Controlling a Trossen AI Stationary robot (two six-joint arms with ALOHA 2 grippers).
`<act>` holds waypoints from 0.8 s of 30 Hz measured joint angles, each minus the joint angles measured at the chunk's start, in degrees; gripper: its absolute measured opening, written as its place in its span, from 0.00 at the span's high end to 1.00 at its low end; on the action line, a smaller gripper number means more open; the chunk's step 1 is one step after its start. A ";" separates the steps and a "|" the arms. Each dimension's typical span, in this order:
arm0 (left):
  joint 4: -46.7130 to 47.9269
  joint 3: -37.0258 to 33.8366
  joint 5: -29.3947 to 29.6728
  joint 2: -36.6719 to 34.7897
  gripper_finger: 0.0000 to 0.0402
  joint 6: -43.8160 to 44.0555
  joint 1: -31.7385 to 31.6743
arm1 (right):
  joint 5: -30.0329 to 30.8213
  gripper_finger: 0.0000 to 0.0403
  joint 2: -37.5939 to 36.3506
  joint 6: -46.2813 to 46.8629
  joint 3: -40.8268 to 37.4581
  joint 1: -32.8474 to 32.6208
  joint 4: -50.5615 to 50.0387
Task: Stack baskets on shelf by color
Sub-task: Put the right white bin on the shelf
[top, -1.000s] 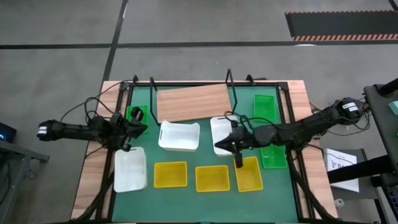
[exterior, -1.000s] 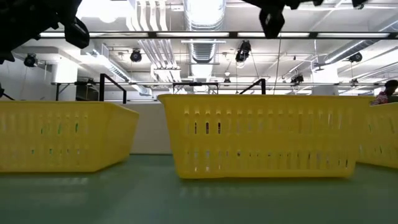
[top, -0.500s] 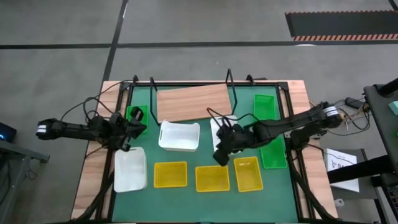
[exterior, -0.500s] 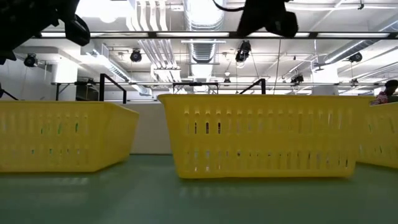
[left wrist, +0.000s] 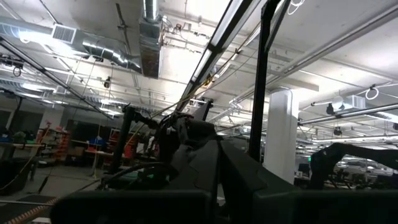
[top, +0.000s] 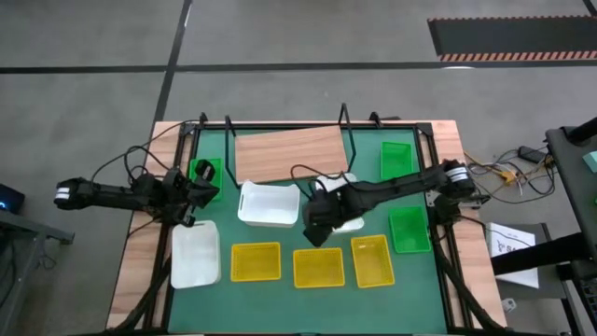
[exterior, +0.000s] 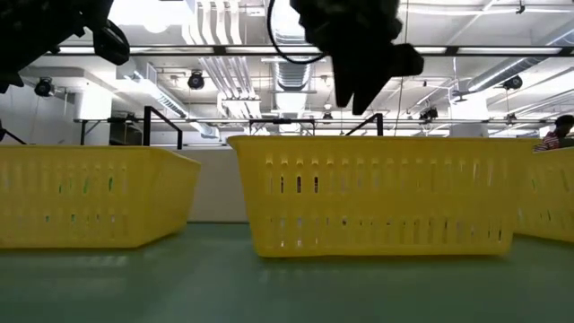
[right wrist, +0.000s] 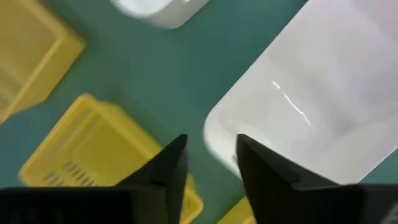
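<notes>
Hovering right gripper (top: 315,231), jaws parted and empty, beside a white basket (top: 338,199) mid-mat. Shelf (top: 289,154) is bare; no baskets stacked yet, all nine remain. Left gripper (top: 203,188) parked shut at left edge.

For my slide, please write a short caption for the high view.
Right end effector hovers open between a white basket and the yellow baskets; left end effector waits beside the wooden shelf.

Yellow, white, green baskets (top: 256,262); wood-grain shelf (top: 289,153)
</notes>
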State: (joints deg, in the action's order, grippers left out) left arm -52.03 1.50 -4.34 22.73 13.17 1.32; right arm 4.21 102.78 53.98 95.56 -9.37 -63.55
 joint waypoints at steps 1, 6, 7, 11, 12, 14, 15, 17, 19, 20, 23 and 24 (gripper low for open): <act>0.00 0.00 0.00 0.02 1.00 0.00 0.00 | -0.02 0.61 0.76 -0.13 0.78 0.70 -0.52; -0.01 0.00 0.00 0.01 1.00 -0.02 0.00 | -0.14 0.53 4.04 -2.71 3.63 3.63 -0.91; 0.00 0.00 0.00 0.01 1.00 -0.02 0.00 | -0.29 0.52 4.30 -3.13 3.75 4.01 -0.84; 0.04 0.00 0.00 0.01 1.00 -0.02 0.00 | -1.20 0.52 5.03 -3.63 3.68 5.14 -2.03; 0.02 0.00 0.00 -0.01 1.00 -0.04 0.00 | -1.16 0.52 5.07 -3.64 3.55 5.29 -2.69; 0.04 0.00 0.00 -0.01 1.00 -0.05 0.00 | -0.71 0.52 5.38 -3.63 3.42 5.40 -2.54; 0.08 0.00 0.00 -0.04 1.00 -0.05 0.00 | -0.19 0.52 5.53 -3.62 3.33 5.41 -2.34; 0.02 0.00 0.02 -0.10 1.00 -0.05 -0.01 | 0.29 0.52 6.14 -3.61 3.18 5.40 -2.46; 0.08 0.00 0.01 -0.12 1.00 -0.05 0.00 | 0.31 0.52 7.07 -3.63 3.14 5.40 -2.01; 0.06 0.00 0.02 -0.12 1.00 -0.05 -0.02 | 0.28 0.52 7.58 -3.63 3.09 5.40 -2.03; 0.04 0.00 0.01 -0.10 1.00 -0.05 0.00 | 0.28 0.52 9.66 -3.98 3.05 5.40 -1.78; 0.06 0.00 0.02 -0.10 1.00 -0.05 -0.02 | 0.31 0.52 10.36 -4.10 3.05 5.40 -1.53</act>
State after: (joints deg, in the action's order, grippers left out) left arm -51.97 1.50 -4.32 22.63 13.13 1.31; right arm 4.51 113.15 49.87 98.61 -3.97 -65.08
